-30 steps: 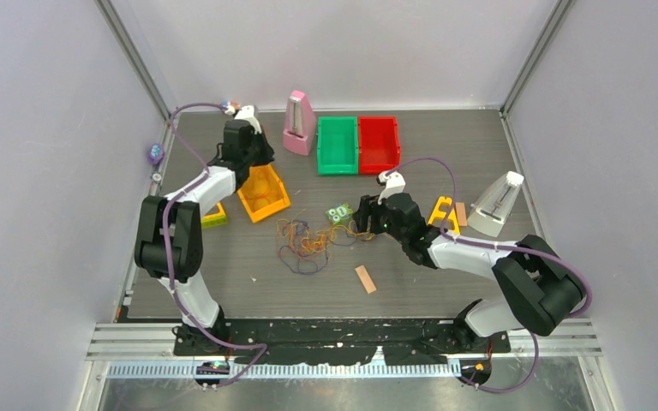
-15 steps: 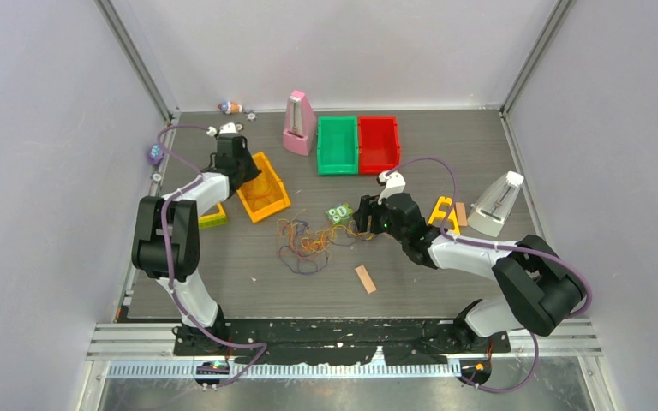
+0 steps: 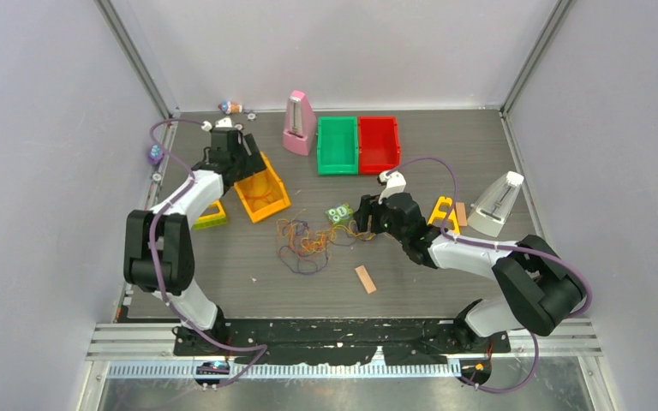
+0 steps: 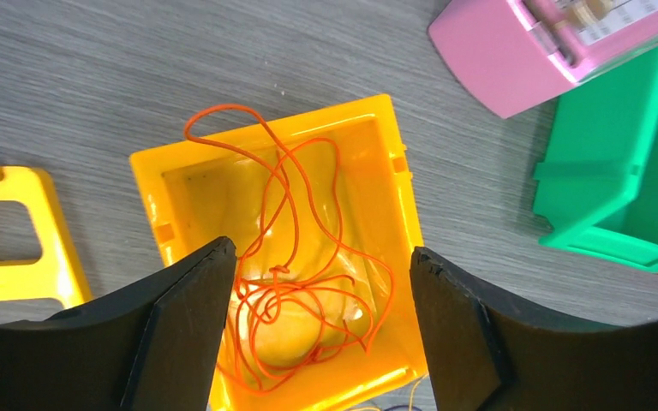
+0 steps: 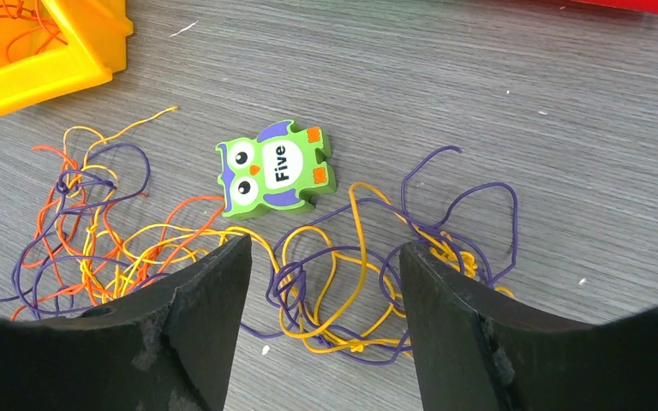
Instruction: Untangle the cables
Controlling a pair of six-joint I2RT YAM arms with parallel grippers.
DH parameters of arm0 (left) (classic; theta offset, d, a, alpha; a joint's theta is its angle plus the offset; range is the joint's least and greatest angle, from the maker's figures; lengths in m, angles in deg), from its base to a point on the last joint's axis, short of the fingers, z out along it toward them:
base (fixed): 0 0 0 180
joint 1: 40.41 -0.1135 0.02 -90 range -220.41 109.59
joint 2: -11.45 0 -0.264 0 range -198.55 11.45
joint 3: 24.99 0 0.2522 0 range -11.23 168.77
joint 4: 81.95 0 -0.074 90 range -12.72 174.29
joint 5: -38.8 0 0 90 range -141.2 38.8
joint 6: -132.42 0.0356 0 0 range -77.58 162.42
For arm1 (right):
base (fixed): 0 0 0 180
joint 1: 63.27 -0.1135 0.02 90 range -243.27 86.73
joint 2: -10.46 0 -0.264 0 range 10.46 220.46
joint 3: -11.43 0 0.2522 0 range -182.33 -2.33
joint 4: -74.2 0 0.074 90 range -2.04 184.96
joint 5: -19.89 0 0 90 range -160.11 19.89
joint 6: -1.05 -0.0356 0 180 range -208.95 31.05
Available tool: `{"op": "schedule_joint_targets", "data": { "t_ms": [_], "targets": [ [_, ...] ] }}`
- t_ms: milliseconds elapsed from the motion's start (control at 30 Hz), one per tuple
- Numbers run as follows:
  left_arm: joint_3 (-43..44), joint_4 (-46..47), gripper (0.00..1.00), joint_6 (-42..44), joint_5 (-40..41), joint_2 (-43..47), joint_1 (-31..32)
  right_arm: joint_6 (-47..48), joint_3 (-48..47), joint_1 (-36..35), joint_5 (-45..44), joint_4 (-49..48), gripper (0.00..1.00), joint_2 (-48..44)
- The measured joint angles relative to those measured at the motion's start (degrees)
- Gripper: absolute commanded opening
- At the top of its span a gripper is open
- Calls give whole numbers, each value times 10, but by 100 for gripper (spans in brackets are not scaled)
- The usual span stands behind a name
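The cables lie as a loose tangle of orange, yellow and dark purple strands mid-table. One orange cable is coiled inside the yellow bin, apart from the rest. My left gripper hangs open above that bin, touching nothing. My right gripper is open low over the tangle's right end. Purple and yellow strands lie on the table between its fingers, ungripped. In the top view the right gripper is beside the tangle and the left gripper is at the bin's far end.
A green owl puzzle piece lies against the tangle. Green bin, red bin and pink metronome stand at the back. A white metronome and yellow stand are right, a wood block is near.
My left wrist has shifted left and lower over the yellow bin, and its jaws have opened. The right arm and the tangle have not moved.
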Motion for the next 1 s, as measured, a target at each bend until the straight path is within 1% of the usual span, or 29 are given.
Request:
{"op": "schedule_joint_targets", "data": {
  "t_ms": [67,167,267,367,433,533,667,833,867,1000],
  "targets": [
    [0,-10,73,5,3,23,1,0,0,0,0,0,69,0],
    [0,-21,64,12,6,52,3,0,0,0,0,0,69,0],
    [2,-25,61,17,7,60,4,0,0,0,0,0,70,0],
    [27,-47,57,24,10,40,4,0,0,0,0,0,70,0],
    [52,-60,56,26,19,16,4,0,0,0,0,0,70,0],
    [80,-77,56,28,42,-8,4,0,1,0,-2,0,70,-3],
    [99,-99,58,30,72,-14,1,0,3,0,-6,0,70,-9],
    [127,-111,56,30,77,-24,-13,0,3,0,-8,0,70,-9],
    [138,-113,55,30,77,-32,-16,0,3,0,-8,0,70,-9],
    [166,-115,44,28,75,-66,-24,0,3,0,-8,0,70,-9]
  ]
}}
